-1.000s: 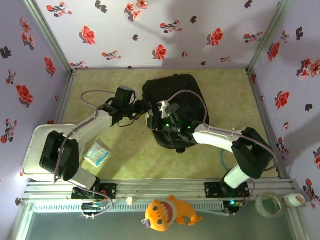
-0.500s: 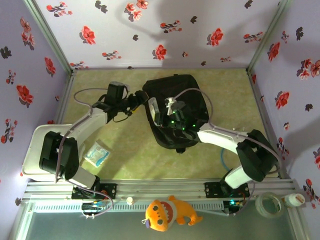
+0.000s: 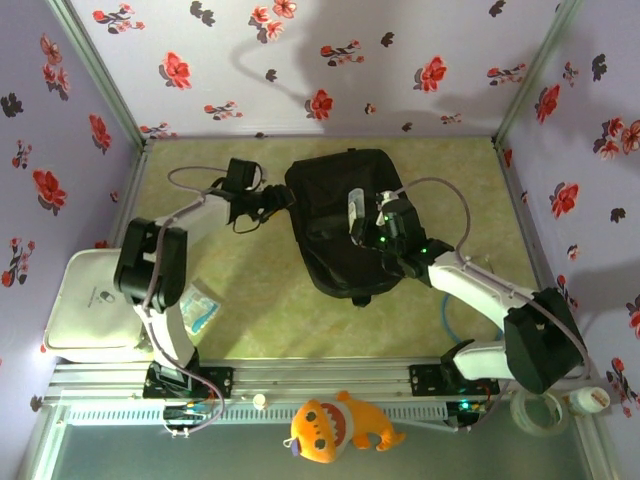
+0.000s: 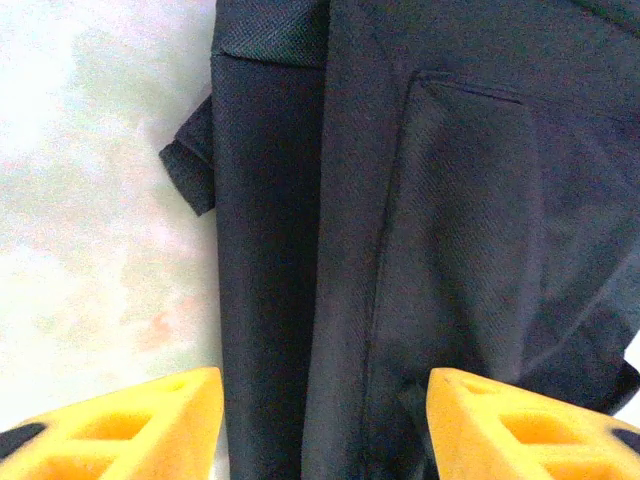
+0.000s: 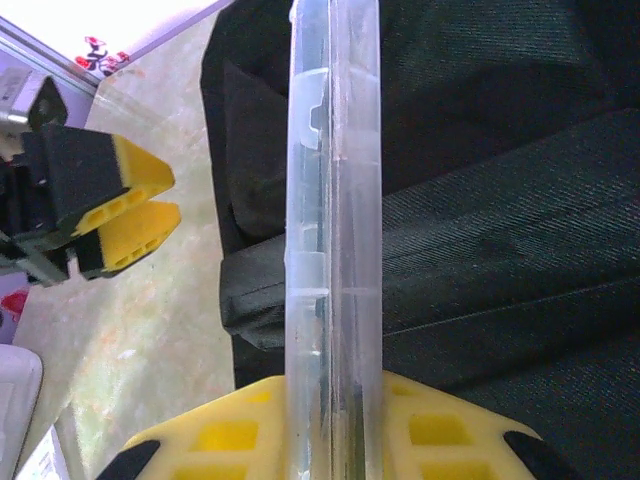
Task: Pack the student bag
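Black soft bag (image 3: 340, 240) lies in the middle of the bench (image 3: 250, 300). Right tool (image 5: 335, 420) is clamped on a clear flat case (image 5: 333, 200), held edge-on over the bag. Left tool (image 4: 325, 420) stands wide open at the bag's left edge, holding nothing.
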